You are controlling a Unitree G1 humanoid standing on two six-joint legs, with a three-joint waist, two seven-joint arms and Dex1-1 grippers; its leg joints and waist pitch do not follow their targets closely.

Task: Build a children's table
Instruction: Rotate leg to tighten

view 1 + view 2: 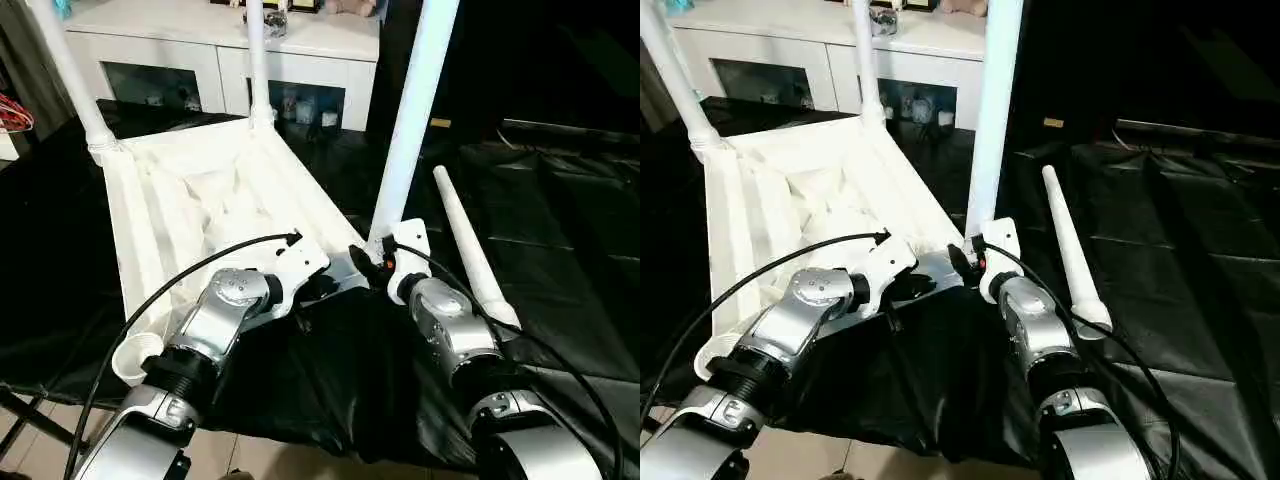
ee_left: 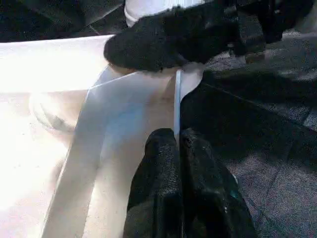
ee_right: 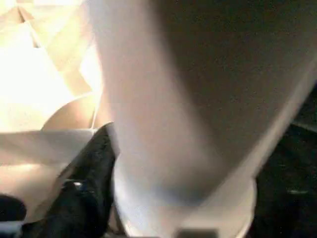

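Note:
The children's table lies upside down on a black sheet, its white ribbed underside [image 1: 190,210] facing up. Two white legs [image 1: 70,75] [image 1: 258,60] stand upright in the far corner sockets. A third leg [image 1: 410,130] rises at the near right corner, and my right gripper [image 1: 375,262] is opening around its base; one black finger [image 3: 91,168] presses against the leg [image 3: 188,99]. My left gripper [image 2: 177,135] is shut on the tabletop's thin rim [image 2: 177,99] right beside that corner. A fourth leg [image 1: 470,250] lies loose on the sheet to the right.
The near left corner socket [image 1: 135,358] stands open. A white cabinet with glass doors [image 1: 220,50] stands just behind the tabletop. Black sheeting [image 1: 560,230] covers the work table to the right. Black cables loop over both silver forearms.

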